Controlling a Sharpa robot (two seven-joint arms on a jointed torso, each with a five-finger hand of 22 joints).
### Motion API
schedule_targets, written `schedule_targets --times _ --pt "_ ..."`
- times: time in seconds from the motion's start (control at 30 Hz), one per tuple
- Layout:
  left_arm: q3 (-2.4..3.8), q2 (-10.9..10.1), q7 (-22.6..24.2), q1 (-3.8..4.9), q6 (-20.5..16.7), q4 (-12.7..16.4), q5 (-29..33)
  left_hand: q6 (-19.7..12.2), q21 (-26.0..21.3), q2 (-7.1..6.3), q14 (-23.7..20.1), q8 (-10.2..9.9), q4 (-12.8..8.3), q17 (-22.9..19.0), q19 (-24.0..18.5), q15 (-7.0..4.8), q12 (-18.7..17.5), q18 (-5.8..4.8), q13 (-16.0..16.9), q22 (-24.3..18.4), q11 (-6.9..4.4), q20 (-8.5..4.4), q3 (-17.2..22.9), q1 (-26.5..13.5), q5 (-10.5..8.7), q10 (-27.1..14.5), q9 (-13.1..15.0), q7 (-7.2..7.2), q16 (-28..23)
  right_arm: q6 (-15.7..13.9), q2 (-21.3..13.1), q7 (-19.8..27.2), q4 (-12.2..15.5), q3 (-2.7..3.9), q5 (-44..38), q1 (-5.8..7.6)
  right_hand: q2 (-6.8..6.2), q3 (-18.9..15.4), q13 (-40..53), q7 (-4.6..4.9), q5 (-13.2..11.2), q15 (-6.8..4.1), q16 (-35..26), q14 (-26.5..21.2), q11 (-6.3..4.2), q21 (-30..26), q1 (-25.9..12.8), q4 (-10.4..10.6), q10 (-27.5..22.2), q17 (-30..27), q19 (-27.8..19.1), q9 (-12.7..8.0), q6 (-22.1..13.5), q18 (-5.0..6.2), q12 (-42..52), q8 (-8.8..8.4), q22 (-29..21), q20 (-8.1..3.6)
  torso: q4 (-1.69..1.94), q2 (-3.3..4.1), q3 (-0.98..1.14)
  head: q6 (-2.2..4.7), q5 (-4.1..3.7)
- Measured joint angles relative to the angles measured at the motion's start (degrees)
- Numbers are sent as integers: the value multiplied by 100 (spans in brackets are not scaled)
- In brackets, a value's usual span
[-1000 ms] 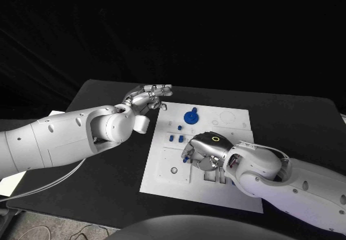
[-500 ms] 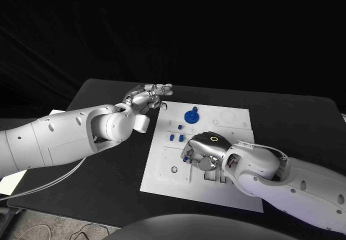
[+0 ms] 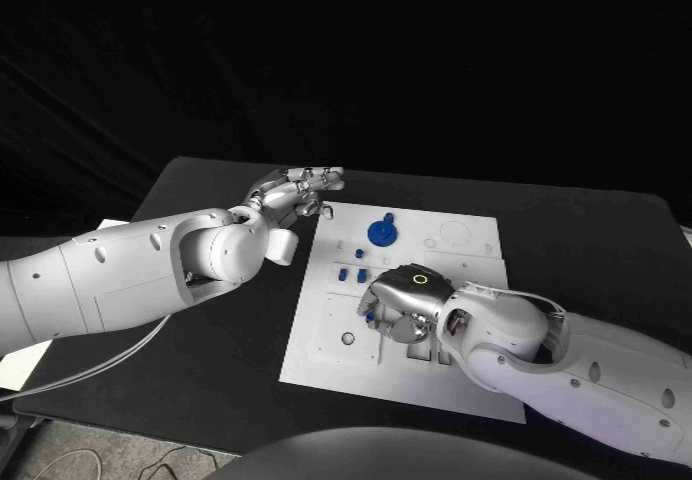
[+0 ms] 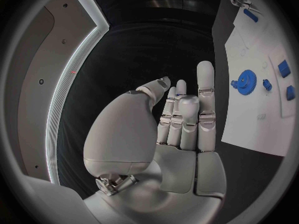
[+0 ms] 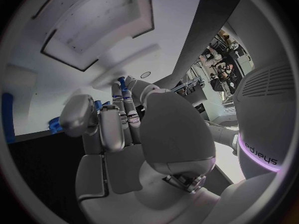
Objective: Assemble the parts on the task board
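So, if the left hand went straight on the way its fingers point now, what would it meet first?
Probably the table top: the left hand points down and ahead, to near the task board's far left corner. Depth is unclear.

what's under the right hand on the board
The right hand covers the board's middle. A small blue part peeks out at its fingers; anything else beneath is hidden.

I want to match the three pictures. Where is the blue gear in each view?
Head view: the gear stands on the board's far part, near the left hand.
Left wrist view: gear beside the fingers.
Right wrist view: I cannot make it out.
Shared landmark: the white board.
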Motion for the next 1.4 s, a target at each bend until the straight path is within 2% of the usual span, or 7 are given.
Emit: schedule_targets --times 0.17,0.43,0.6,0.77,0.97,1.13,1.4 --pt "0 -4 -6 0 3 0 0 0 0 0 0 0 0 -5 0 0 0 0 0 -4 21 0 0 0 0 -21 0 0 -21 -89 4 -22 -14 -17 -32 -7 -22 -79 1 35 24 20 -21 20 80 -147 -22 -44 -300 -78 -40 -33 -178 0 22 0 -225 40 -3 0 3 19 4" --pt "0 -26 -17 0 11 -1 0 -21 -33 30 -20 0 2 -14 0 20 40 -1 2 -12 10 0 -34 -30 0 -51 0 21 -21 -310 -202 -34 180 -19 -63 -13 -22 -126 17 7 30 20 -52 20 68 -170 -22 -72 -331 -109 -40 -33 -207 -1 90 0 -249 40 -3 6 10 47 1" --pt "-2 -45 -23 0 17 -3 0 -21 -33 30 -20 0 2 -14 0 20 40 0 4 -12 10 0 -34 -30 0 -51 0 21 -21 -449 -578 -31 510 71 -51 6 -59 -210 21 -25 30 20 -92 20 25 -197 -59 -62 -289 -165 -40 -33 -238 0 157 0 -272 40 -3 6 10 60 -20" --pt "-3 -60 -28 0 23 0 0 -21 -33 30 -20 0 10 -28 -21 20 40 0 10 -20 31 21 -74 -30 0 -72 0 20 -21 -511 -1098 -63 778 137 43 311 -130 -376 20 -80 30 20 -96 21 5 -233 -125 -49 -269 -192 -25 -33 -293 -1 203 0 -309 26 -12 6 7 106 -87" --pt "-4 -64 -31 0 33 2 0 -21 -33 30 -20 0 10 -27 -21 20 40 -1 10 -20 31 21 -74 -30 0 -72 1 20 -21 -479 -1629 -203 806 165 102 704 -271 -1117 20 -245 -1 20 -119 21 2 -264 -57 8 -321 -200 36 -33 -459 0 290 0 -314 31 -32 1 1 179 -182" --pt "-4 -63 -32 0 45 3 0 -21 -33 30 -20 0 10 -35 -21 20 67 0 10 -20 31 21 -74 -30 -22 -72 0 20 -21 -333 -1833 -352 771 162 102 799 -214 -1741 19 -321 -1 20 -119 21 26 -264 147 241 -435 -188 45 -33 -535 -1 315 0 -313 40 -34 -1 1 229 -237" --pt "-6 -63 -35 0 59 -2 0 -20 -33 30 -20 0 10 -34 -21 20 67 -1 9 -20 31 21 -73 -30 -22 -71 1 20 -21 -10 -1913 -493 702 141 76 808 -142 -1908 19 -341 -1 19 -125 21 -10 -287 283 397 -399 -242 45 -33 -515 -1 437 0 -346 40 -31 2 4 248 -253"
